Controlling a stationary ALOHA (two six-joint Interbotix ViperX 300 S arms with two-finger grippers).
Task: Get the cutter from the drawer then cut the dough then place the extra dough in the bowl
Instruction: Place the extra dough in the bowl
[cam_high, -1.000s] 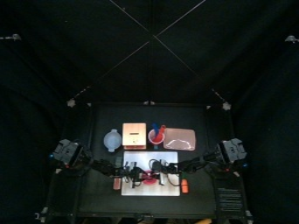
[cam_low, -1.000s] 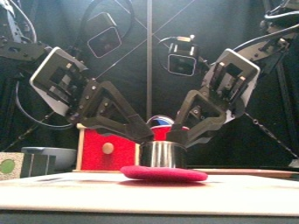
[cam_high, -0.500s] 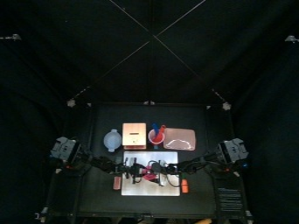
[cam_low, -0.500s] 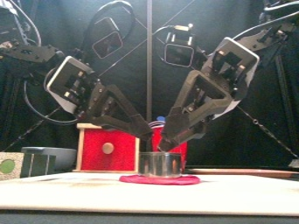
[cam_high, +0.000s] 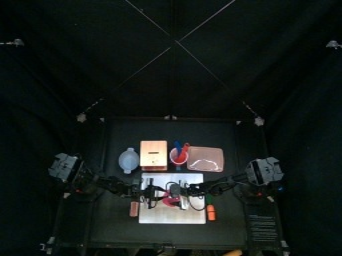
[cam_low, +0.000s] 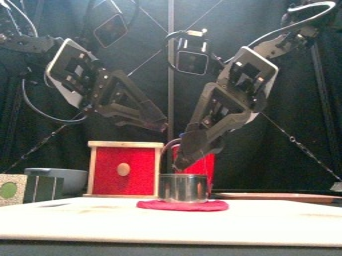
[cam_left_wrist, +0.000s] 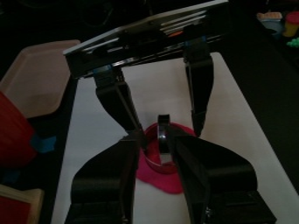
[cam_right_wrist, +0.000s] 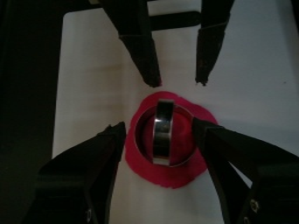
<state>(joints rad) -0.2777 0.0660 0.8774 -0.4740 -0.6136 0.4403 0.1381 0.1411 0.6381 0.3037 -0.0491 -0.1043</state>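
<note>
- Black and spread wide, my right hand (cam_low: 181, 162) hangs low over the cutter (cam_low: 183, 186), one finger to each side of the ring. My right wrist view shows a gap on both sides, so the hand is released and grasps nothing.
- My left hand (cam_low: 160, 133) is released too, with its fingers apart. It sits higher, up and to the left of the cutter, tilted in toward it and clear of it.
- The metal cutter stands upright about in the middle of the red dough (cam_low: 183, 205). I judge it is set square there so that a push from above stamps out a clean round. My two hands face each other across it, ready to press or steady it. I cannot tell whether it has gone through.
- The dough lies flat on the white board (cam_high: 187, 217), and a rim of it shows all round the ring. That rim is the extra meant for the bowl (cam_high: 128, 159), and none of it is lifted yet.
- Behind the board stands the wooden box (cam_low: 123, 170) with its red drawer front. The bowl is just left of the box, a short carry from the dough. A red cup (cam_high: 175, 154) and a pink tray (cam_high: 206, 158) stand to the box's right.
- All of it rests on the black bench (cam_high: 234, 135), which is bare toward the back, with black curtains (cam_high: 171, 60) behind.
</note>
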